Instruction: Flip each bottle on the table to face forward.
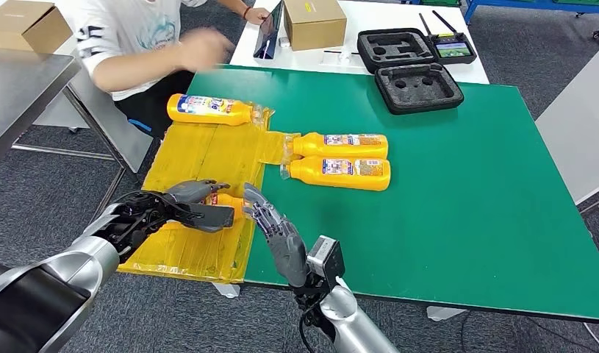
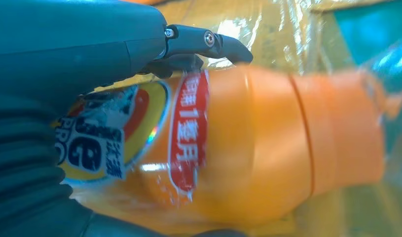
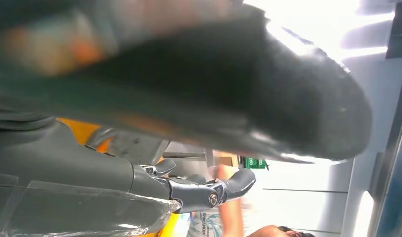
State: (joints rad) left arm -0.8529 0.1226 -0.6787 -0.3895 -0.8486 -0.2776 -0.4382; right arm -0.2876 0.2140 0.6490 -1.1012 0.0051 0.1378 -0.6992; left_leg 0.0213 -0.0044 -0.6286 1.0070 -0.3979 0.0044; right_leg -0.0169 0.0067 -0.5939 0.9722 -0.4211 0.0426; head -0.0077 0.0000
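Silver arms; dark grey hands, left hand (image 1: 180, 207), right hand (image 1: 280, 234); wrist screws, perhaps steel.

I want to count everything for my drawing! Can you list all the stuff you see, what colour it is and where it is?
Bottles: four, orange; one lying at the far end of the yellow sheet, two side by side on the green table, one between the robot's hands.
Yellow sheet: one, on the table's left part.
Green table: one.
Foam cases: two, black, far side.
Cardboard boxes: two, brown, one on the white table, one far left.
Person: one, white shirt, behind the table.
Left hand: open, at the near bottle.
Right hand: beside that bottle, fingers spread.
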